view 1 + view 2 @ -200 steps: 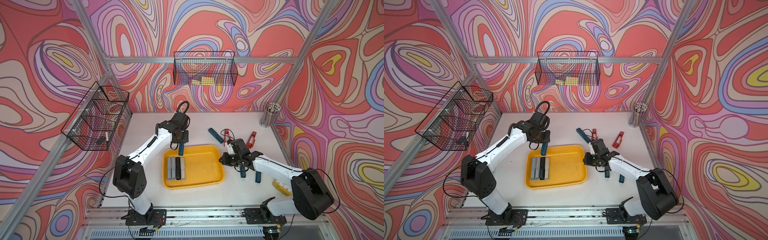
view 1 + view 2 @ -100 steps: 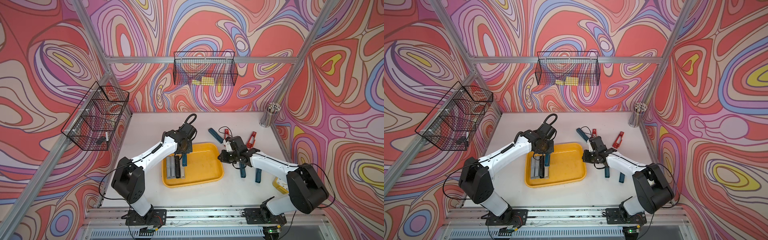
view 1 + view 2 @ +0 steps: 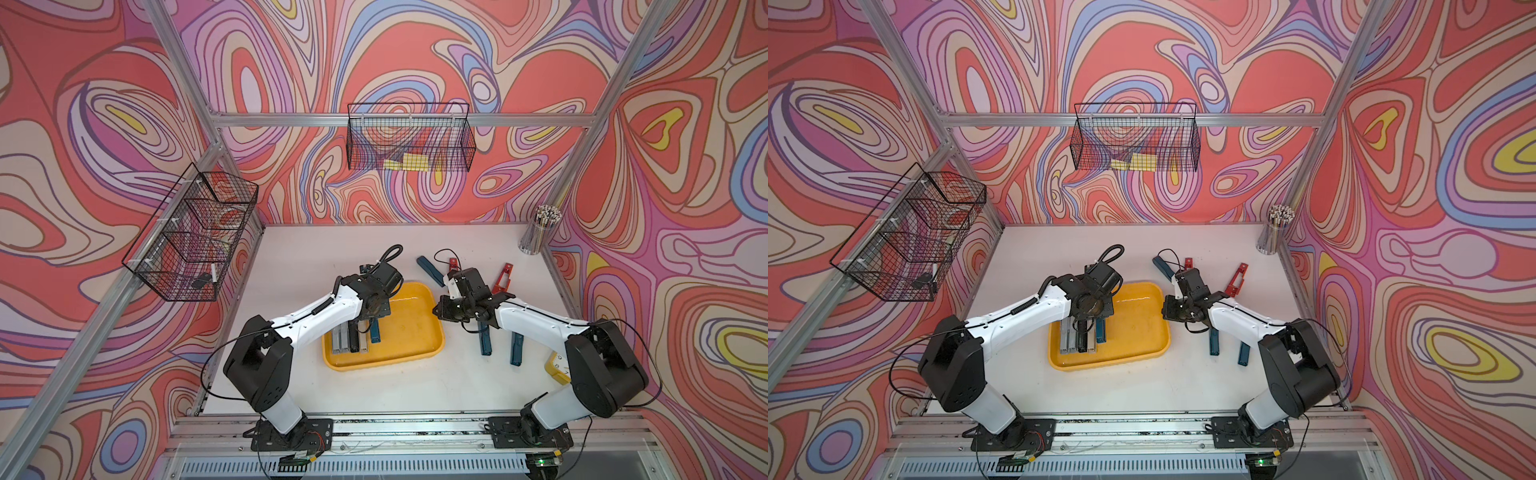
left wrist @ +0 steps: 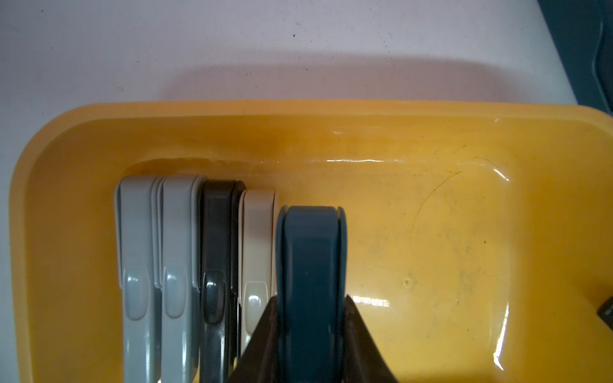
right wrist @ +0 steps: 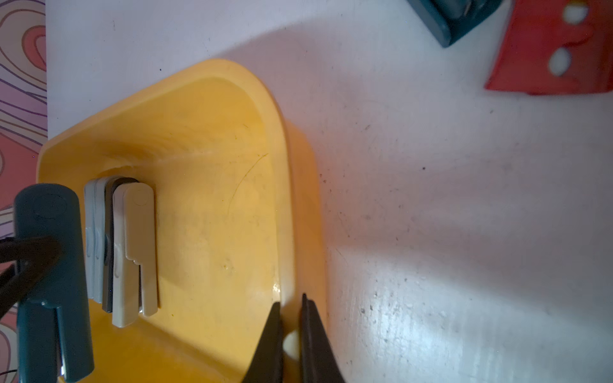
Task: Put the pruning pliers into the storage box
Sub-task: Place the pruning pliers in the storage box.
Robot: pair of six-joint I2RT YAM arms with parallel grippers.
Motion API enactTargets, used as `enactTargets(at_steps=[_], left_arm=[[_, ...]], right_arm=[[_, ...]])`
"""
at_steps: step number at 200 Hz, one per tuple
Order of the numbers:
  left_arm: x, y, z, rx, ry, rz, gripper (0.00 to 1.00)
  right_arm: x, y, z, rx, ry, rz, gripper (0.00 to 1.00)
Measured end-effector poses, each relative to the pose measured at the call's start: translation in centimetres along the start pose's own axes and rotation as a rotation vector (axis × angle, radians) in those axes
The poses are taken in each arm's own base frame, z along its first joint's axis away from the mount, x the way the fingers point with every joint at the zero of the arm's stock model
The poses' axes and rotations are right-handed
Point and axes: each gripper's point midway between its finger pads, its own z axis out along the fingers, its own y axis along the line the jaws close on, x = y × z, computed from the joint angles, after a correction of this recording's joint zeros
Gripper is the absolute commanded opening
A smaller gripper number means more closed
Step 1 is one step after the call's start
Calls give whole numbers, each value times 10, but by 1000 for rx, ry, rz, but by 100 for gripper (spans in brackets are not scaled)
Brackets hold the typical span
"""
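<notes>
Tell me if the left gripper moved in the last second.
Yes: the left gripper, holding teal pliers, came nearer, from the storage box's far rim inward.

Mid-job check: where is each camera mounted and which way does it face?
Both top views: high in front, looking down toward the back wall; left arm, right arm, storage box all show.
Left wrist: looks along the left gripper, shut on teal pliers over the box; fingers show.
Right wrist: looks along the right gripper, shut on the box rim; fingers show.
Shared: both wrist views see the grey-black-beige row in the box.
</notes>
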Motion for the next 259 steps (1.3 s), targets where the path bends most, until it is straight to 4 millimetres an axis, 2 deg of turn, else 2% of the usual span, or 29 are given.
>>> enactTargets(at_steps=[34,83,189,259], left_arm=[[1,-4,15,-10,-2,-2,0],[16,-2,50,-74,58,24,0],[21,-2,62,-83,68,26,0],[23,0,66,-98,72,33,8]], right_arm=[[-1,0,1,0,0,-7,8],[-1,0,1,-1,0,-8,8],[-3,3,3,-8,3,-8,8],[-3,3,3,-9,2,-8,8]])
